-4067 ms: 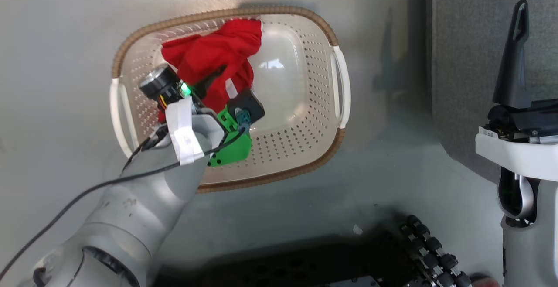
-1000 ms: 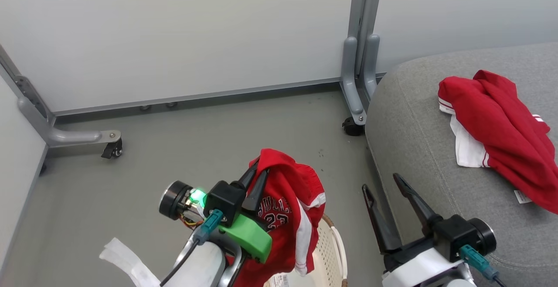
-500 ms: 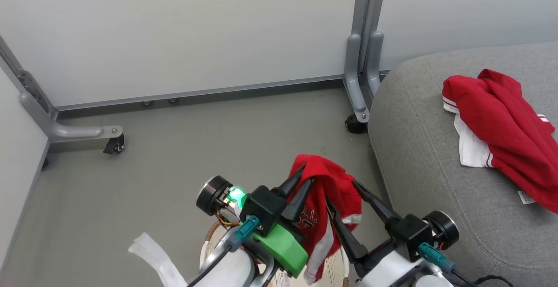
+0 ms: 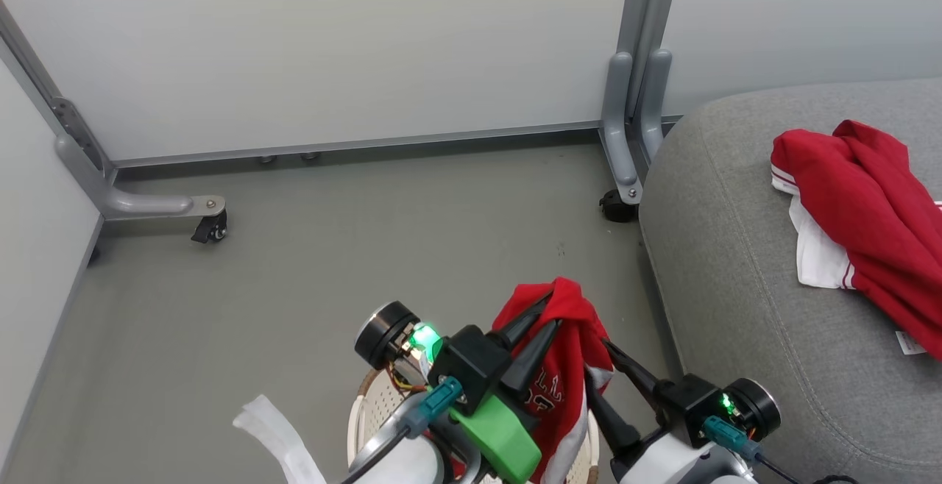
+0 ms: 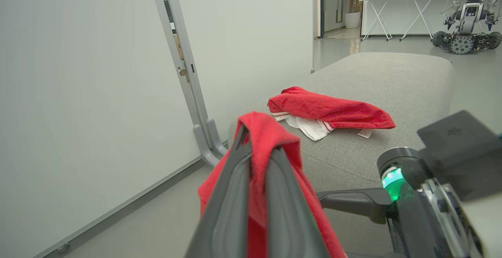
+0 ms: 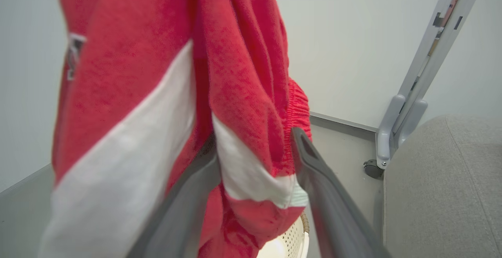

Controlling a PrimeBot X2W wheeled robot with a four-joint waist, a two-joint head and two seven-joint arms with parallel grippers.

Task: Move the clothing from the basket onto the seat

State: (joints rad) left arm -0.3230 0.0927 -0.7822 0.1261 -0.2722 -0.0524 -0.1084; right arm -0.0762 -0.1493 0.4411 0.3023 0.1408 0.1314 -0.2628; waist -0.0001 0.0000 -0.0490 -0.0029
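A piece of clothing, red shorts [image 4: 567, 374] with white trim and printed lettering, hangs over the basket [image 4: 362, 410] from my left gripper [image 4: 548, 309], which is shut on its top fold. The same pinch shows in the left wrist view, left gripper [image 5: 259, 144]. My right gripper [image 4: 596, 360] is open, its fingers [image 6: 313, 171] straddling the shorts' [image 6: 243, 93] white-striped hem. A second red garment [image 4: 861, 204] lies on the grey seat [image 4: 736, 285] to the right. Most of the basket is hidden behind my arms.
Pale partition panels stand behind on grey metal legs with castors [image 4: 625, 175] [image 4: 210, 228]. A white paper strip [image 4: 272, 432] hangs from my left forearm. The grey floor [image 4: 368, 248] lies between the panels and the seat. Another robot [image 5: 466, 7] stands far off.
The left gripper has lifted the shorts out of the basket and carried them right. The right gripper has come in from the right, and its jaws now straddle the hanging cloth.
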